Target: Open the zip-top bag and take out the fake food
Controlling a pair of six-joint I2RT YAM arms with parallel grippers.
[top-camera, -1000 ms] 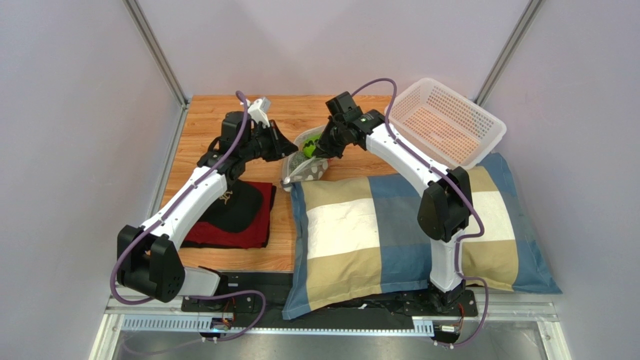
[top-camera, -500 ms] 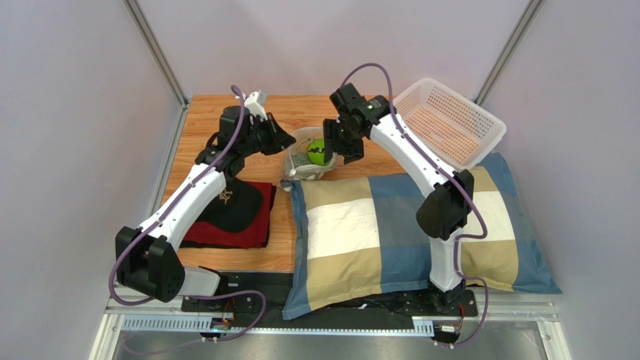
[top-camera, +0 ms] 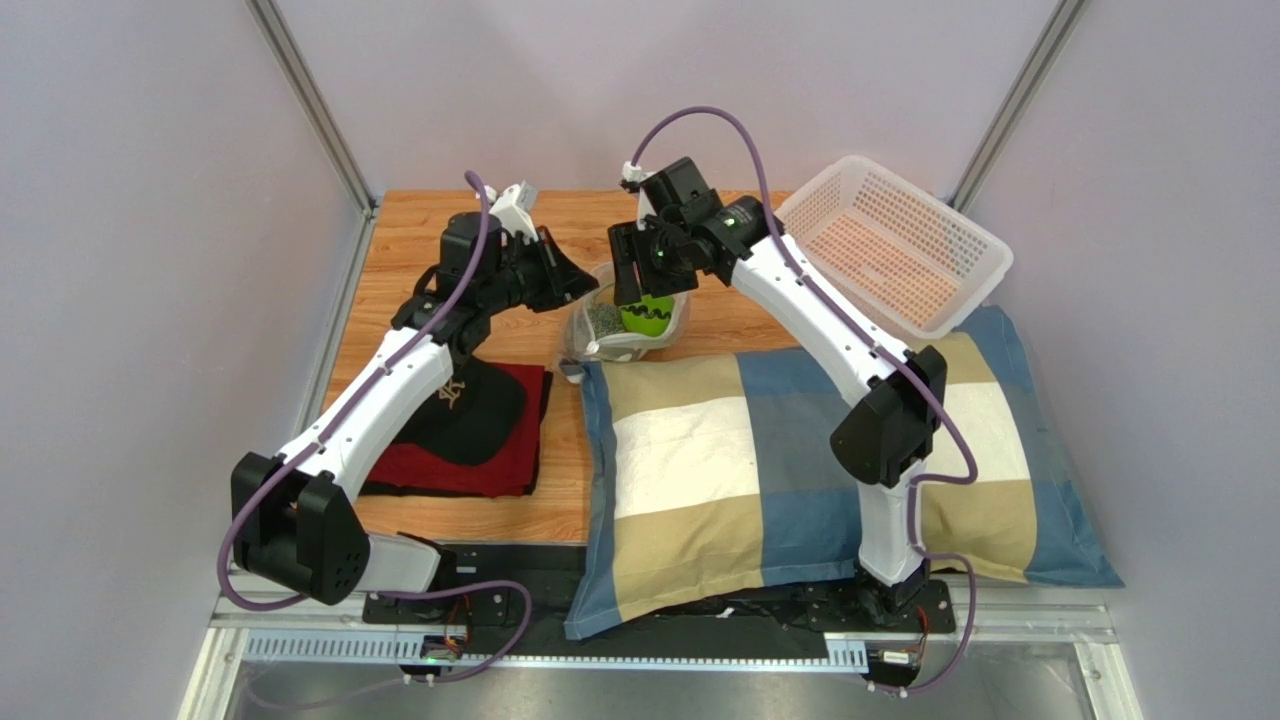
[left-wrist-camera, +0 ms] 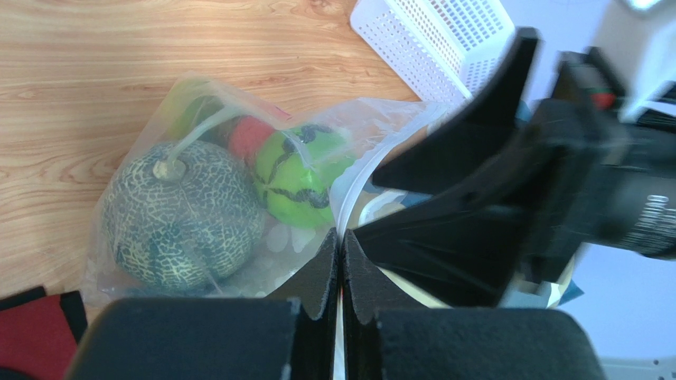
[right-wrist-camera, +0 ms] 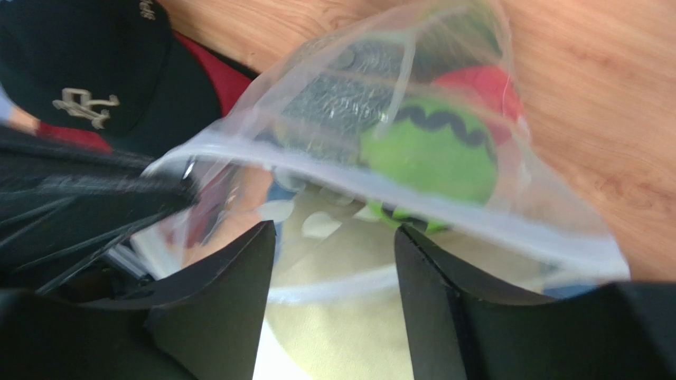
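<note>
The zip-top bag (top-camera: 613,333) lies on the wood at the pillow's far left corner, its mouth spread. Through the clear plastic (left-wrist-camera: 163,107) I see the fake food: a grey-green netted melon (left-wrist-camera: 182,214), a bright green ball (left-wrist-camera: 297,178) with black markings, and a red fruit (left-wrist-camera: 250,134). My left gripper (left-wrist-camera: 342,237) is shut on the bag's rim, a white strip of which is pinched between the jaws. My right gripper (right-wrist-camera: 333,229) hangs open over the bag's mouth (right-wrist-camera: 397,190), with nothing between its fingers; the green ball (right-wrist-camera: 432,158) lies just beyond them.
A white perforated basket (top-camera: 894,240) stands at the back right, partly on a checked pillow (top-camera: 812,450) that covers the right half of the table. A black cap (top-camera: 466,413) on red cloth lies under the left arm.
My right gripper has opened, letting go of the bag, and risen to hang above its mouth. The left gripper has kept its hold on the rim.
</note>
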